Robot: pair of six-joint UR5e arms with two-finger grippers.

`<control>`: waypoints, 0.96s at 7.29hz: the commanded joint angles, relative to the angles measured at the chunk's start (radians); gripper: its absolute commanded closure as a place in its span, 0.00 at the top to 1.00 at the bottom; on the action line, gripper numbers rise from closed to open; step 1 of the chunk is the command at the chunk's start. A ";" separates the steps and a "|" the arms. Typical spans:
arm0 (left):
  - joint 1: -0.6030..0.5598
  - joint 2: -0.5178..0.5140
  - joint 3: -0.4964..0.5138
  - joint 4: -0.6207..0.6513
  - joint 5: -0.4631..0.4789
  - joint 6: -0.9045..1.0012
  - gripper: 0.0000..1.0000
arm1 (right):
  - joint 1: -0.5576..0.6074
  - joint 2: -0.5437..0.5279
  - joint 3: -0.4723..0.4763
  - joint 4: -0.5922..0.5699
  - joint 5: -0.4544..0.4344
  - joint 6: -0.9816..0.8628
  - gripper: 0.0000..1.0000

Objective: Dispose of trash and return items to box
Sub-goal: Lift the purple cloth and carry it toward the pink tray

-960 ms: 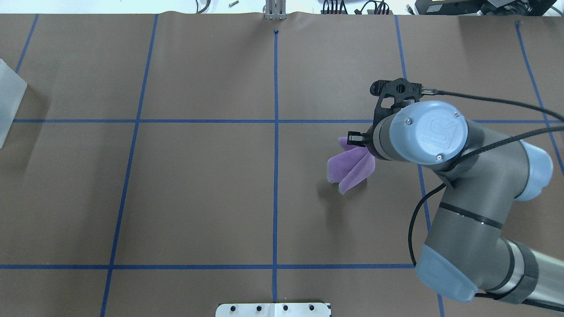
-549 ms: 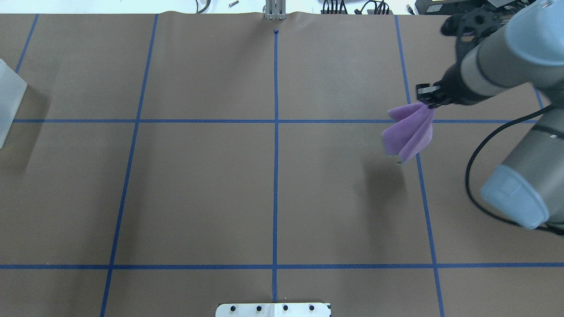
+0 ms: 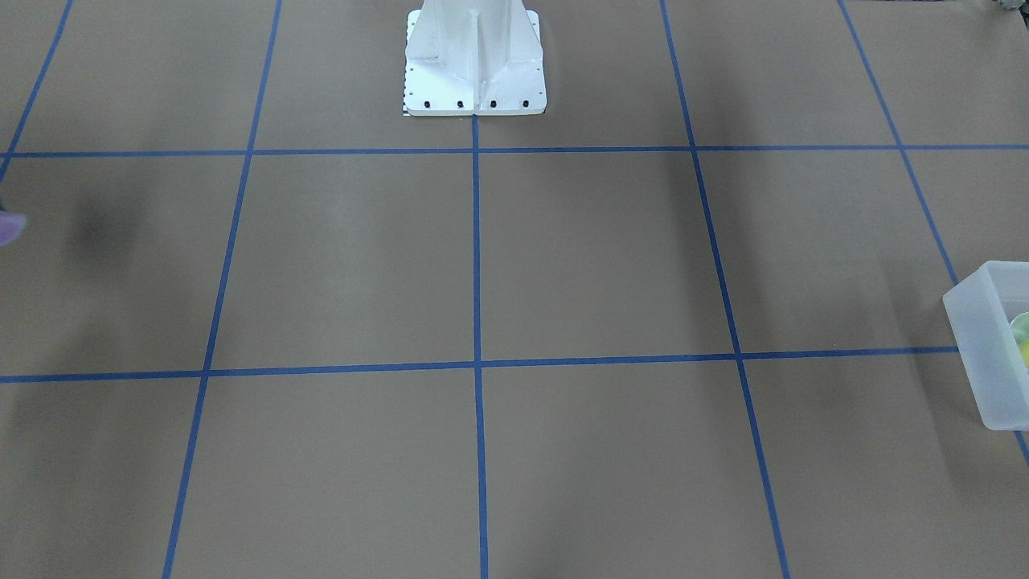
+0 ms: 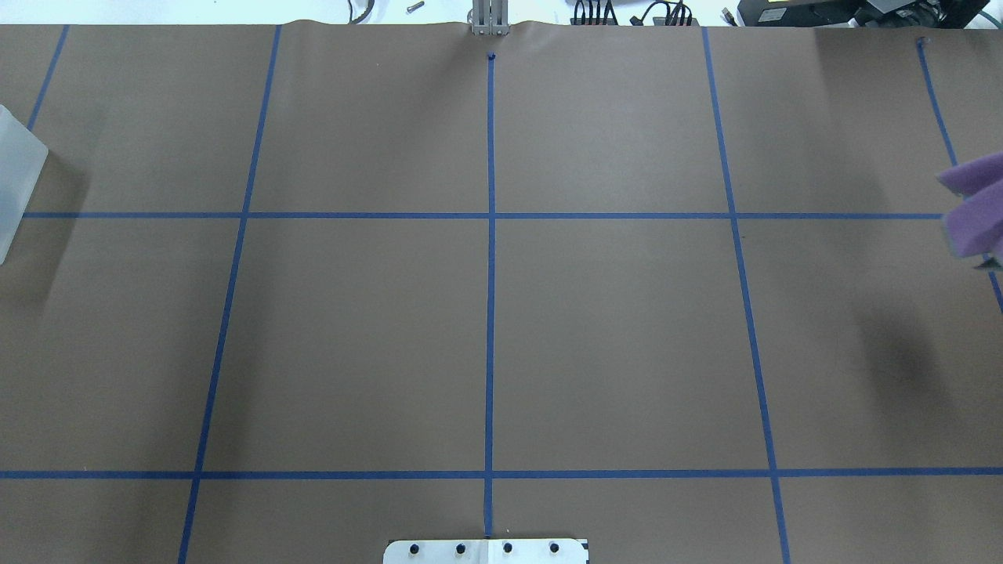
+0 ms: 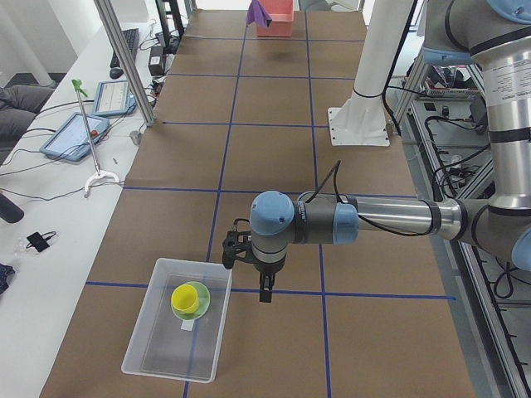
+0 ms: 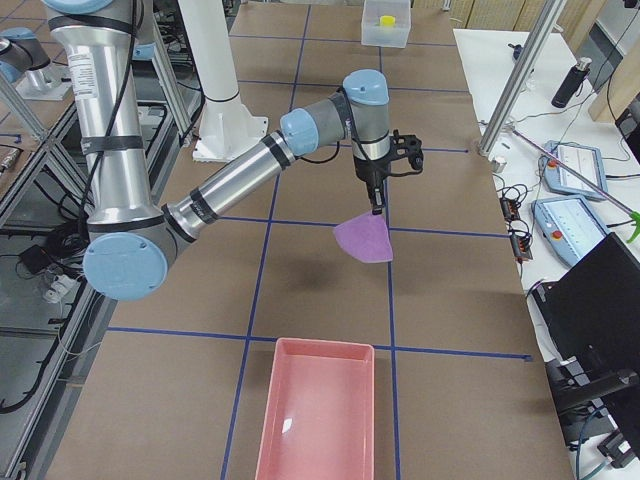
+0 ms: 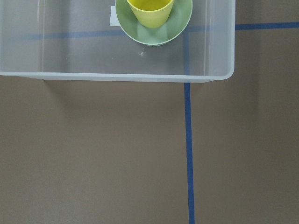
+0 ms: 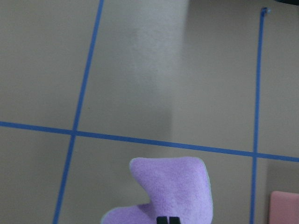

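Where the left-end view shows the box [image 5: 178, 352], the yellow cup [image 5: 184, 298] stands in the green bowl [image 5: 204, 295] inside it. The left gripper [image 5: 264, 294] hangs near the box; its opening cannot be determined. Left wrist view: a white label [image 7: 112, 16] lies beside the bowl, with no legible text. Right-end view: the right gripper [image 6: 378, 207] is pinched closed on a purple cloth [image 6: 363, 240], near a pink tray [image 6: 315, 420].
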 commanded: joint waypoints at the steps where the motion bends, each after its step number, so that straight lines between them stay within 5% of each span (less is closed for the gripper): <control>1: 0.000 0.000 -0.001 -0.017 0.000 -0.003 0.99 | 0.172 -0.060 -0.143 -0.027 0.036 -0.340 0.00; 3: 0.002 -0.001 -0.004 -0.025 0.000 -0.003 0.99 | 0.204 -0.141 -0.239 0.012 0.035 -0.375 0.00; 5: 0.003 -0.003 -0.007 -0.035 0.000 -0.004 0.99 | 0.232 -0.274 -0.346 0.250 0.027 -0.375 0.00; 7: 0.003 -0.003 -0.003 -0.057 0.000 -0.004 0.99 | 0.234 -0.262 -0.528 0.458 0.025 -0.374 0.00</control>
